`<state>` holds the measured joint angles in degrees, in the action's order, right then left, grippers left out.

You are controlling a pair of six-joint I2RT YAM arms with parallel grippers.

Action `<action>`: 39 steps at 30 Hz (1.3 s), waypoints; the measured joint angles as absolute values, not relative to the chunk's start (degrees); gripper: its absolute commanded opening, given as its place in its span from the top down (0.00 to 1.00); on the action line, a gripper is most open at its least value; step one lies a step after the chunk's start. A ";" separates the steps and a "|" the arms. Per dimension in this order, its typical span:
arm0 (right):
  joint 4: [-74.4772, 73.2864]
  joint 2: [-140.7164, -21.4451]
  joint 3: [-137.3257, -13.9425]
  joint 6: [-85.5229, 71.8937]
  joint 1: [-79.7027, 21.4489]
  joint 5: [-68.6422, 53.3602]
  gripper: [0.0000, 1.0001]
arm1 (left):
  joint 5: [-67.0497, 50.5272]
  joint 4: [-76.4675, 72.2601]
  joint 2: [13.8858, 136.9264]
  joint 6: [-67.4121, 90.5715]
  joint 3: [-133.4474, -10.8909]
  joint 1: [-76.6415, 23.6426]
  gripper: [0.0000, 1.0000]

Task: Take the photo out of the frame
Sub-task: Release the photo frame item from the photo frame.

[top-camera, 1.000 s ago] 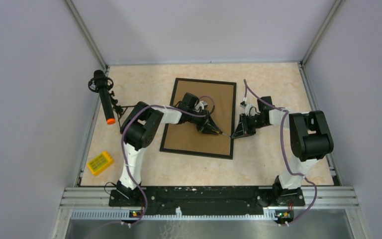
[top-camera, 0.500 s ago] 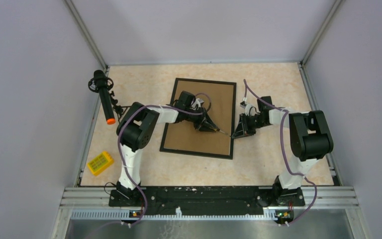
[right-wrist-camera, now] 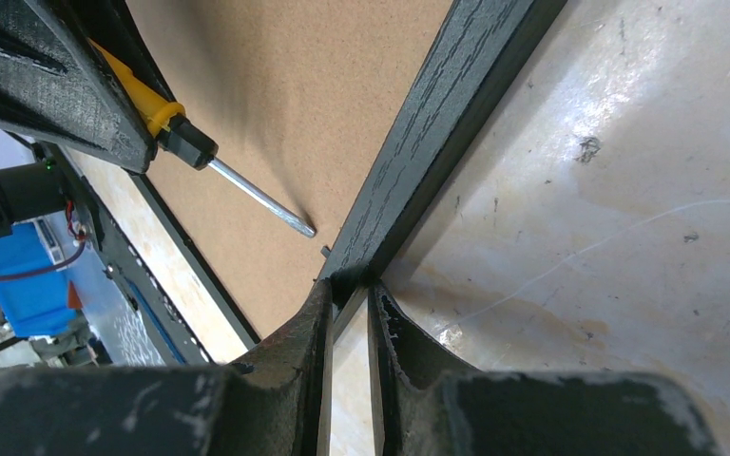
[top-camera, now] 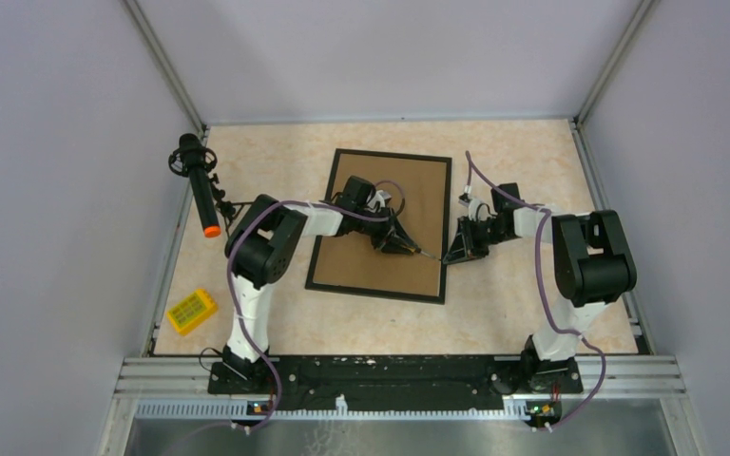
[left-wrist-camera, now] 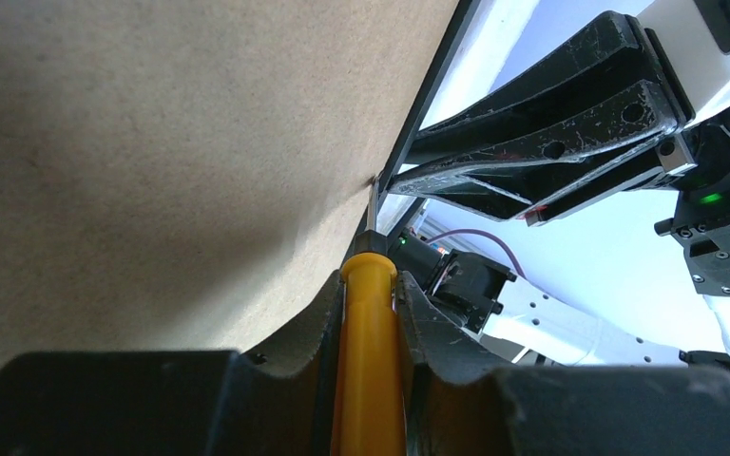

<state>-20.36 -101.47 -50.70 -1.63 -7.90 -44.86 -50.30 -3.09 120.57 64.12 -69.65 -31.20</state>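
Observation:
The frame point(top-camera: 366, 271) lies face down on the table, its brown fibreboard back point(left-wrist-camera: 152, 142) up inside a thin black border point(right-wrist-camera: 437, 123). The photo is hidden under that back. My left gripper point(top-camera: 401, 245) reaches over the back and is shut on a yellow-handled screwdriver point(left-wrist-camera: 369, 361). The screwdriver's metal shaft point(right-wrist-camera: 257, 198) points at the inner side of the right border, its tip close to a small tab there. From the table side, my right gripper point(right-wrist-camera: 350, 290) is shut on the frame's right border, one finger on each side of it.
A black rod-shaped tool with an orange tip point(top-camera: 200, 185) stands on a mount at the table's left. A small yellow box point(top-camera: 192, 311) lies at the near left. Grey walls close in the table on three sides.
My left wrist has shifted slightly to the left over the frame's back, with the screwdriver tip still at the right border. The right arm has not moved.

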 measured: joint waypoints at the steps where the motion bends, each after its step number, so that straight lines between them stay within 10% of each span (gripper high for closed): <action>1: -20.36 -101.47 -50.70 -1.63 -7.90 -44.88 0.86 | -50.48 -3.14 120.75 64.16 -69.65 -31.22 1.00; 39: -23.86 -103.74 -53.65 -3.25 -8.43 -44.64 0.93 | -53.69 -9.93 125.91 64.40 -72.01 -31.64 1.00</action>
<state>-23.86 -103.74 -53.65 -3.25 -8.43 -44.64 -53.69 -9.93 125.91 64.40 -72.01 -31.64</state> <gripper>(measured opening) 0.139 0.255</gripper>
